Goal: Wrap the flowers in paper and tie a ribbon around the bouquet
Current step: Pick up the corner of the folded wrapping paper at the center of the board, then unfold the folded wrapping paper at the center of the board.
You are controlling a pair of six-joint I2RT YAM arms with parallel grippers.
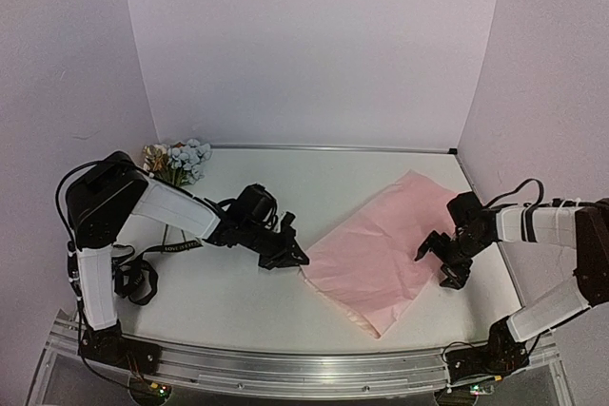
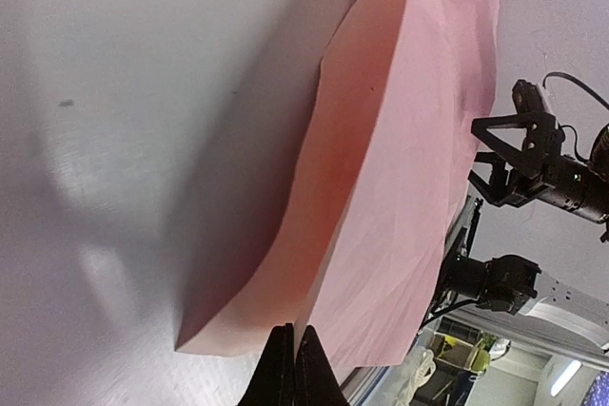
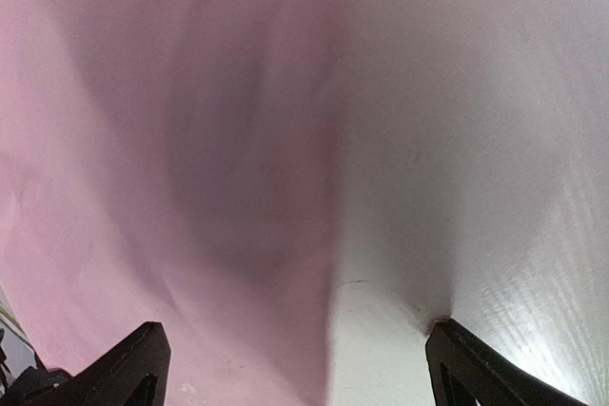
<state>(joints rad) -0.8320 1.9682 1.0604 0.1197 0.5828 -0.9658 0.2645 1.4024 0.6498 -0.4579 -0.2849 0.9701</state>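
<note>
The pale pink paper (image 1: 385, 244) lies at the table's centre right, one corner pointing toward the near edge. My left gripper (image 1: 297, 261) is shut on its left edge, which is raised a little off the table. In the left wrist view the fingertips (image 2: 295, 360) pinch the thin edge of the paper (image 2: 400, 187). My right gripper (image 1: 440, 261) hangs open over the sheet's right edge. Its wrist view shows the gripper (image 3: 297, 368) straddling the border between paper (image 3: 143, 187) and bare table. The flowers (image 1: 181, 161) lie at the back left. The black ribbon (image 1: 179, 247) lies under my left arm.
White walls close in the table on three sides. A metal rail (image 1: 285, 368) runs along the near edge, with both arm bases on it. Black cables (image 1: 138, 282) coil beside the left base. The right arm (image 2: 533, 164) shows in the left wrist view beyond the paper.
</note>
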